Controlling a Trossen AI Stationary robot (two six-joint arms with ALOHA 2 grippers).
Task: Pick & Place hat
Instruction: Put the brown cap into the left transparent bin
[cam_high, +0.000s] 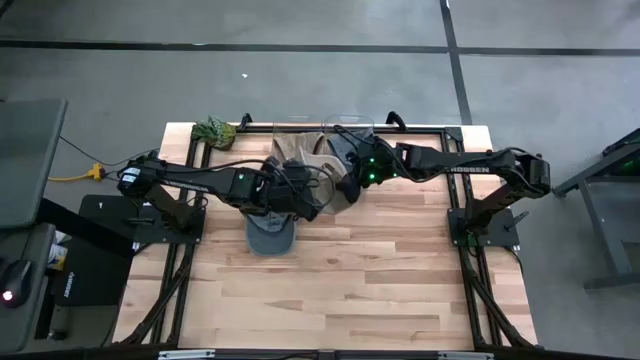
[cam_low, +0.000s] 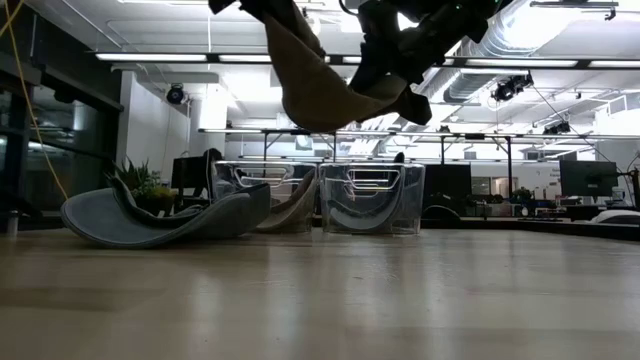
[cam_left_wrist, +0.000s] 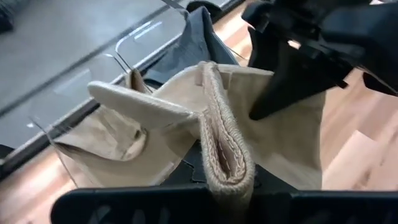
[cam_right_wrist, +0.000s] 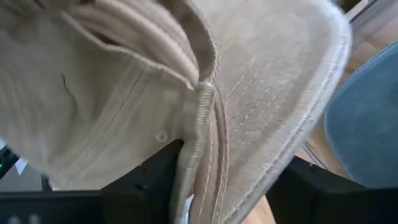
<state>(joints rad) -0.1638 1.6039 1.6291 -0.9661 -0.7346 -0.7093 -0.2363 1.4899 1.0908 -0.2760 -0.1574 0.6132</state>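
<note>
A tan hat (cam_low: 320, 90) hangs in the air above the table's middle, between my two grippers. My left gripper (cam_left_wrist: 227, 186) is shut on it from the table's left side. My right gripper (cam_right_wrist: 230, 186) reaches in from the right, and the hat's brim (cam_right_wrist: 273, 106) fills the gap between its fingers. A blue-grey cap (cam_high: 270, 237) lies on the wood below them, nearer the front, touched by no gripper. My left gripper pinches a folded, stitched edge of the tan hat (cam_left_wrist: 225, 149) between its two fingers, several layers thick. The fingers slant down from the table's left. The hat is lifted clear and hangs beyond them. My right gripper has the brim's root beside the crown seam (cam_right_wrist: 202, 124) between its two fingers, one finger (cam_right_wrist: 155, 174) against the seam. It slants down from the table's right. The hat hangs clear of the table.
Two clear bins (cam_low: 370, 198) stand at the far edge, the left one (cam_low: 285, 200) holding something tan. A green plant (cam_high: 214, 130) sits at the far left corner. Bare wood lies toward the near edge (cam_high: 330, 300).
</note>
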